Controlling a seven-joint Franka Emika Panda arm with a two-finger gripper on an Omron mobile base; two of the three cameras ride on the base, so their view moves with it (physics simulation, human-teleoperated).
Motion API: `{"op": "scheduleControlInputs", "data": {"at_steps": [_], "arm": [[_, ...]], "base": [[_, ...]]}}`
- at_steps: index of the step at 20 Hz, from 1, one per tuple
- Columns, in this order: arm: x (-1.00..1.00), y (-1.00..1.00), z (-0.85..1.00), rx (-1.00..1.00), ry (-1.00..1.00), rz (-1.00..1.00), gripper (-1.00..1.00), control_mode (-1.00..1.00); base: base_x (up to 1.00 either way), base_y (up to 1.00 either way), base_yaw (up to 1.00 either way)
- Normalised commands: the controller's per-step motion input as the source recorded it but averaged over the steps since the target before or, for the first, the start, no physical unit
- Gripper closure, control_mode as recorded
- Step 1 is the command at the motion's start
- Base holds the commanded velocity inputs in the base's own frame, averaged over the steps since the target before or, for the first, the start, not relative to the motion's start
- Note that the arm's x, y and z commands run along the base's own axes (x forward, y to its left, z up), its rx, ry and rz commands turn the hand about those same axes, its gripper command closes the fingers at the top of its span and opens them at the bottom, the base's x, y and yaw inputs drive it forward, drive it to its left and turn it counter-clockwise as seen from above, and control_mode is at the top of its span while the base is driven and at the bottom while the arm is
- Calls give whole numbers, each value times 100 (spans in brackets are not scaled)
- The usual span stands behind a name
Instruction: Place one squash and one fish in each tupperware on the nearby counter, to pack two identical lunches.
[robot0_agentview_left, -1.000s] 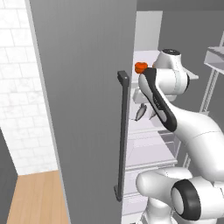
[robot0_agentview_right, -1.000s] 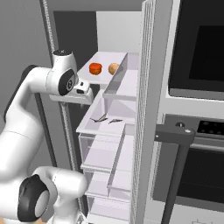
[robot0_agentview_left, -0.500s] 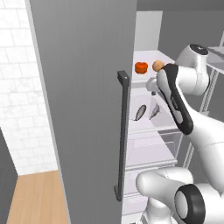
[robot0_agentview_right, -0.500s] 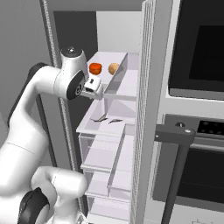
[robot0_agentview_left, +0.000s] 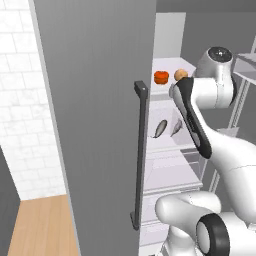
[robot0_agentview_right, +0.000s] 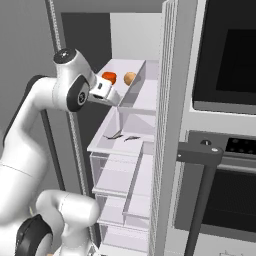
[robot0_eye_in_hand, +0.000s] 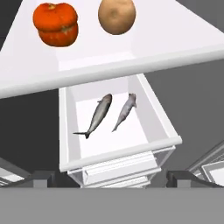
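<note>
Fish (robot0_eye_in_hand: 98, 115) pair in drawer below open jaws, squash (robot0_eye_in_hand: 56, 24) above

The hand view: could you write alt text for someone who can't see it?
Two slender grey fish lie side by side in an open white fridge bin. On the shelf above it sit an orange-red squash and a rounder tan one.

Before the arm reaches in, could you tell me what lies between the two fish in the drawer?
Nothing: in the hand view, the two fish lie side by side, apart, with only the drawer's bare white floor between them.
</note>
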Motion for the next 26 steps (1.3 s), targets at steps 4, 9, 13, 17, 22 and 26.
{"op": "scheduleControlInputs", "data": {"at_steps": [4, 9, 13, 17, 22, 26], "arm": [[19, -15, 49, -14, 0, -1, -100, -100], [50, -39, 11, -13, 0, 0, -100, -100], [67, -18, -8, 0, 0, -1, -100, -100], [18, -31, -1, 1, 0, 0, -100, -100], [82, -1, -23, 3, -9, -2, -100, -100], [91, 5, -22, 10, -9, -7, -100, -100]], "base": [[0, 0, 0], [0, 0, 0], [0, 0, 0], [0, 0, 0], [0, 0, 0], [0, 0, 0]]}}
